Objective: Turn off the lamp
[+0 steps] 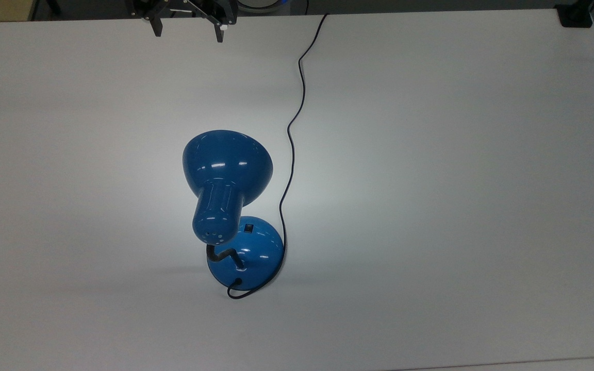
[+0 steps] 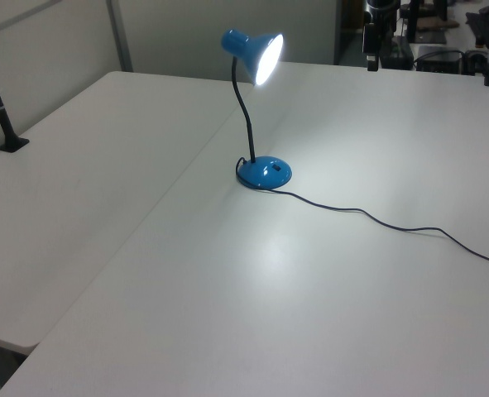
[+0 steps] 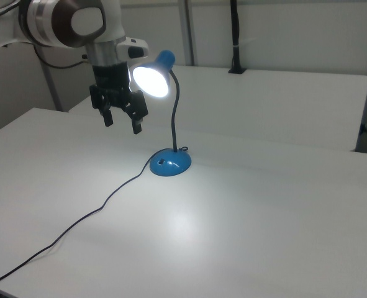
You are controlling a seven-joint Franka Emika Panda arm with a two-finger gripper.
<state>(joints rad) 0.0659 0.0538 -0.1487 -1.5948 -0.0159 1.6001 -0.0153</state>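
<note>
Lamp lit, gripper up high with fingers apart and holding nothing.

We see the lamp (image 1: 227,178) standing mid-table (image 1: 431,180), shade glowing in the right view, a bright patch on the tabletop under it. The switch (image 1: 249,227) sits on the blue base (image 1: 256,255); the cord (image 1: 297,103) runs off to the top view's upper edge. We see the gripper (image 3: 122,118) hanging well clear of the table, near the shade in the right view, touching nothing.
</note>
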